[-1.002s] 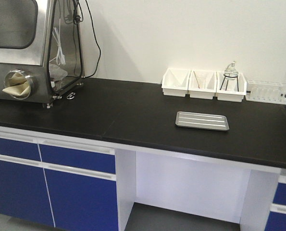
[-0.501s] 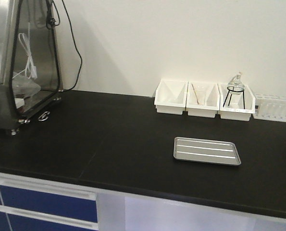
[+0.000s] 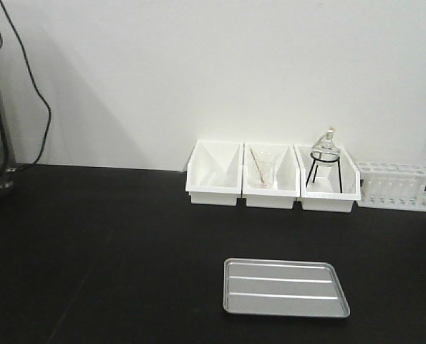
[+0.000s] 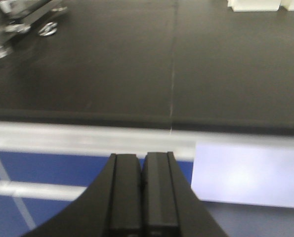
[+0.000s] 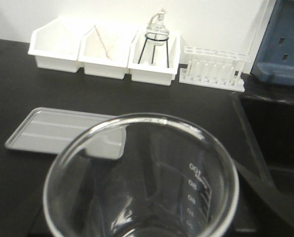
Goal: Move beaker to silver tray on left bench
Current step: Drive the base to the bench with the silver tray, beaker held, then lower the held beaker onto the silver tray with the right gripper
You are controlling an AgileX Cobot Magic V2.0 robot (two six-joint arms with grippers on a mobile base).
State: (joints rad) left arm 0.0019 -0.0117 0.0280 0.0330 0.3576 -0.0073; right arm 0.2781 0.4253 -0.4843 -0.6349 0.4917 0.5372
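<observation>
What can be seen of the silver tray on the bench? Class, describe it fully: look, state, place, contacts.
The silver tray is a shallow rectangle of dull grey metal with rounded corners, a low raised rim and two long ridges across its floor. It lies flat and empty on the black bench top, touching nothing else, in front of the white bins and apart from them.

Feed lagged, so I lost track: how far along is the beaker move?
Done: the beaker is picked up, filling the right wrist view. In hand: it hangs in front of the left bench, short of the silver tray. The left fingers are shut. Remaining: set it on the tray, which is empty, then release.
</observation>
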